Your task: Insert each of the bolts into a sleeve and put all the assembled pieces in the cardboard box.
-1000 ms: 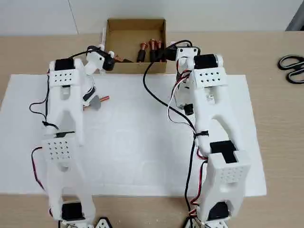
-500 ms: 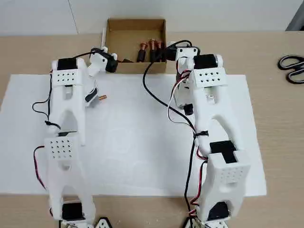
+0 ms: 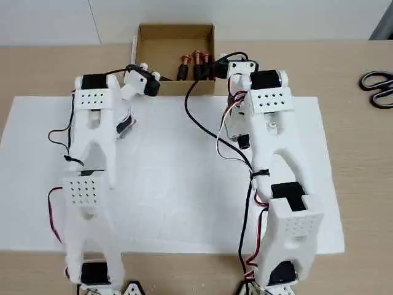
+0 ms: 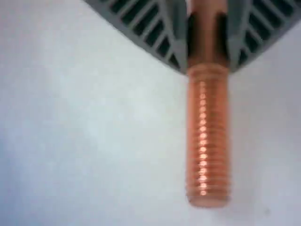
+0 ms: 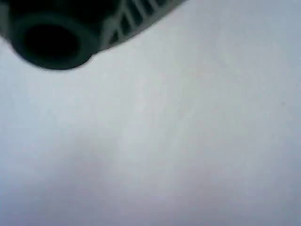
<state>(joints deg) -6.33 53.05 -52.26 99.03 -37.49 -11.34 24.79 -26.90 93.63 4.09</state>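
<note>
Left claw (image 4: 207,40) clamps one bolt (image 4: 207,141), right claw (image 5: 70,23) one sleeve (image 5: 47,44); four assembled pieces (image 3: 198,62) in cardboard box (image 3: 163,52).

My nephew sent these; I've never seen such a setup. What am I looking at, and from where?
These are two small robot arms at a table. The wide picture looks down from a fixed camera; the close-ups come from cameras on the arms' wrists. A white sheet covers the table; a cardboard box at its far edge holds a few assembled pieces, and scissors lie aside. The left tool pinches a copper bolt, thread sticking out. The right tool holds a black sleeve, its hole facing the camera.
</note>
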